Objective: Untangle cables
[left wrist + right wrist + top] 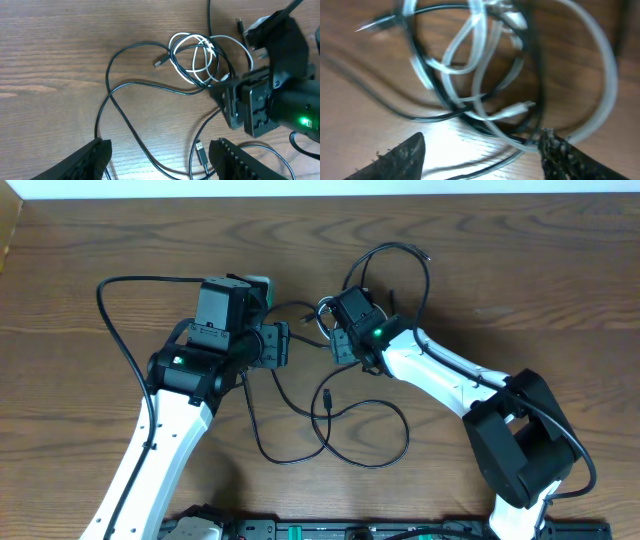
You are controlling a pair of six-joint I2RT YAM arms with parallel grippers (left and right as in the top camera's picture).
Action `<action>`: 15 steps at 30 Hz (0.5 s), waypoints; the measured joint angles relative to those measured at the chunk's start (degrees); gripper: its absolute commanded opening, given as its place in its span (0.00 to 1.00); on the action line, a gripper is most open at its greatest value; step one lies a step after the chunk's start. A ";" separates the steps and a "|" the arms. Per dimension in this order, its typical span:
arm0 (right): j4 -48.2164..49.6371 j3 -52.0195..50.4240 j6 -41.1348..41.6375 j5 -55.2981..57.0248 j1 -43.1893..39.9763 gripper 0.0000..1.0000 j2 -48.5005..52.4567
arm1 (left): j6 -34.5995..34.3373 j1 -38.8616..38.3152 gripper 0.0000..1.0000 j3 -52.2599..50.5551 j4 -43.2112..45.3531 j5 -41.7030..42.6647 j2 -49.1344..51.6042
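A tangle of thin cables lies between my two grippers. In the left wrist view a white cable (196,60) is coiled in loops, with black cables (131,131) threaded through it and trailing toward me; a USB plug (202,151) lies near my right finger. My left gripper (160,161) is open and empty, high over the black cable. In the right wrist view my right gripper (480,156) is open, close over the white loops (482,75) and the black strands (440,115). From overhead, the left gripper (282,345) and right gripper (338,340) face each other.
Black cable loops (405,442) spread across the wooden table (520,270) toward its front edge, with a plug end (326,397) in the middle. Another black loop (425,275) rises behind the right gripper. The left arm's thicker fixed cable (115,330) arcs at the left.
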 measured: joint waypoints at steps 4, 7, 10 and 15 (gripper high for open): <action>1.03 -0.02 8.07 4.92 -0.02 0.71 0.00 | 0.15 0.00 0.68 0.00 0.00 0.00 0.00; 3.39 -0.02 10.82 6.54 -0.04 0.68 0.00 | 0.15 0.00 0.68 0.00 0.00 0.00 0.00; 5.68 -0.02 11.21 7.06 -0.04 0.66 0.00 | 0.17 0.00 0.68 0.00 0.00 0.00 0.00; 7.61 -0.02 11.15 7.02 -0.04 0.62 0.00 | 0.17 0.00 0.68 0.00 0.00 0.00 0.00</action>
